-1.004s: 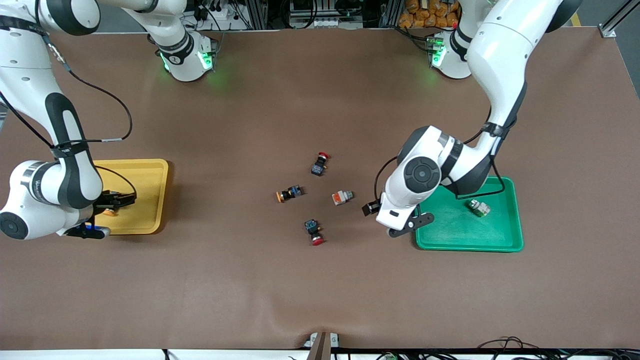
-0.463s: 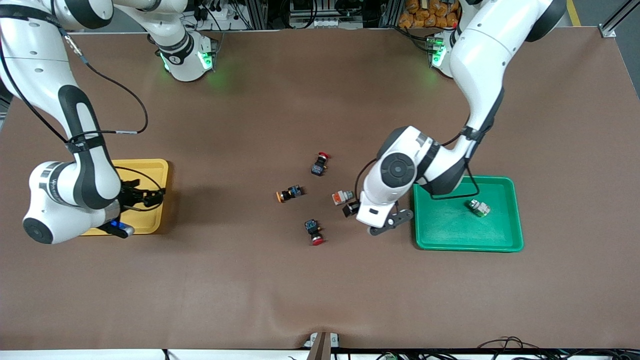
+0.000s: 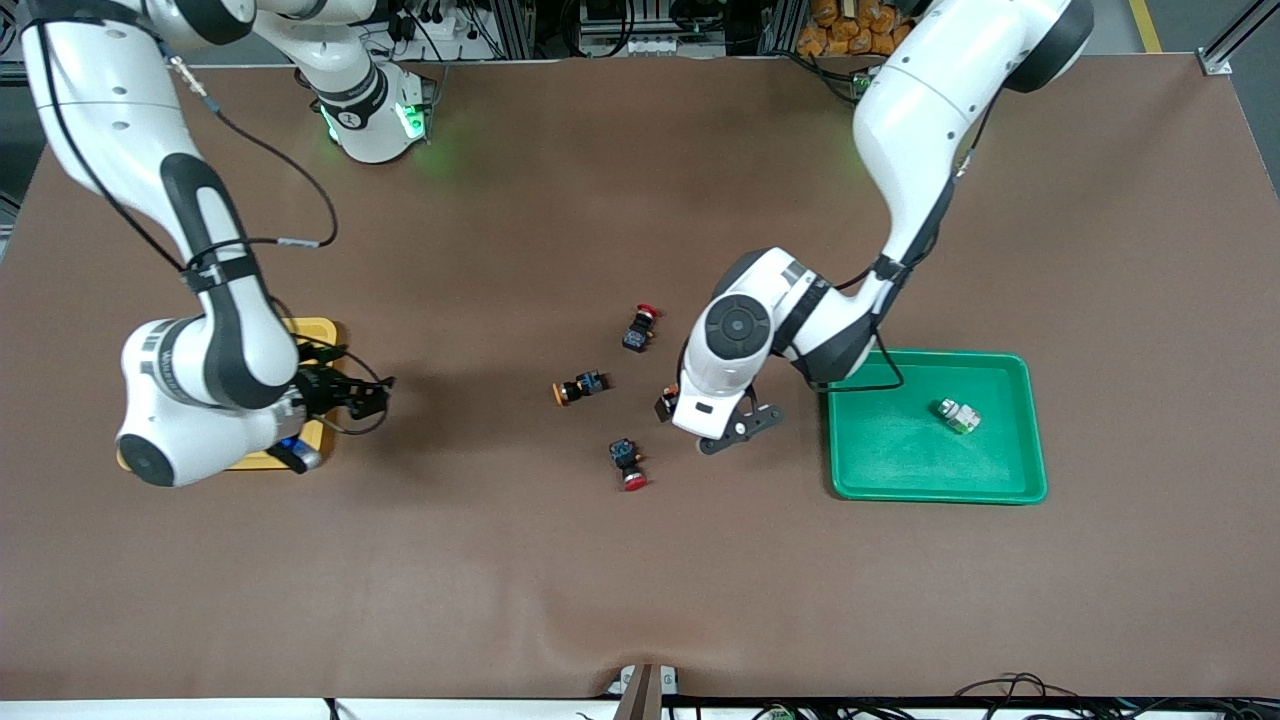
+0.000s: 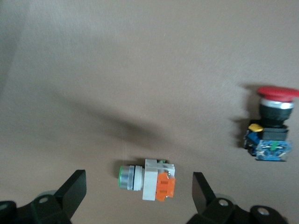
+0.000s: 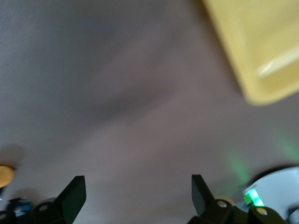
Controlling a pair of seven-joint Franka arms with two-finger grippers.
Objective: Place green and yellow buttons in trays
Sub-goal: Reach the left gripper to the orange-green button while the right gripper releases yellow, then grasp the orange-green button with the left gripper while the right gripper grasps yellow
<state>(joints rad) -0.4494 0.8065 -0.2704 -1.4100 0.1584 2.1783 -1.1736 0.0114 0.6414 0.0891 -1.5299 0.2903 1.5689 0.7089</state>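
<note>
Left tool [image 4: 139,198] hangs wide open over the white button with the orange block [image 4: 148,179], its two fingers standing either side of the body and empty. That button lies on its side on the brown desk [image 3: 640,580], silver tip pointing along the gap, so closing across the white body looks like the cleaner grab to me. In the front view my wrist hides it partly.

Right tool [image 5: 139,198] is also spread wide and carries nothing; it is over bare desk just beside the yellow tray [image 3: 312,330], whose corner shows in my right wrist view. I read that as lining up for the black button with the orange-yellow cap [image 3: 578,387], lying on its side mid-desk, well apart from this tool.

Green tray [image 3: 900,470] sits toward the left arm's end, and one white button with green marking [image 3: 957,415] already rests inside it, near the middle. Whether the yellow tray holds anything I cannot tell; my right arm covers most of it.

Two red-capped switches [image 3: 640,325] [image 3: 628,464] flank my target, one farther from the front camera, one nearer. Neither belongs in a tray, so I judge the risk is nudging them on the descent.
</note>
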